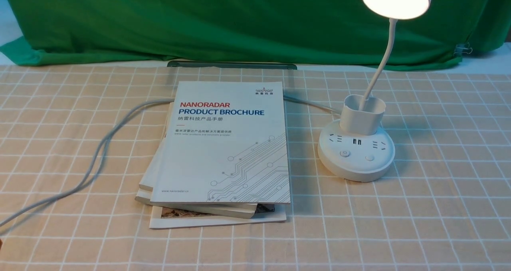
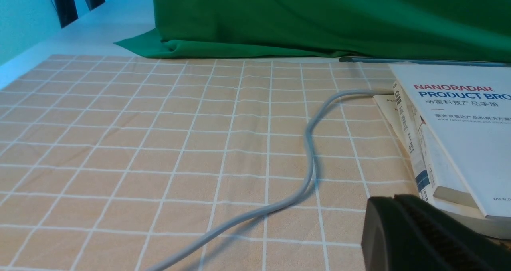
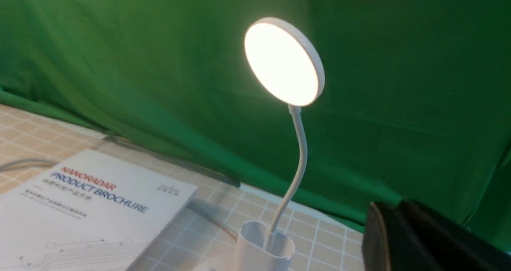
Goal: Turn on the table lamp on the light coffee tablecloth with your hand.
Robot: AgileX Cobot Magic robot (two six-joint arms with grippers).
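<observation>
Table lamp (image 1: 356,151): stands upright on the light coffee tablecloth (image 1: 439,207), right of the middle, and glows warm white at the round head. Carries sockets and two buttons on the round base, with a cup holder on top and a thin neck curving up out of it.

Stack of booklets (image 1: 227,143): lies flat just left of the lamp, apart from it. Reads "NANORADAR PRODUCT BROCHURE" on the top cover.

Grey cable (image 1: 100,151): runs from behind the stack, leftward across the cloth.

Green cloth (image 1: 199,19): hangs along the far edge.

Left fingers (image 2: 399,239): sit low over the cloth near the stack's corner; shut.

Right fingers (image 3: 419,239): hang raised, apart from the lamp; mostly shut.
</observation>
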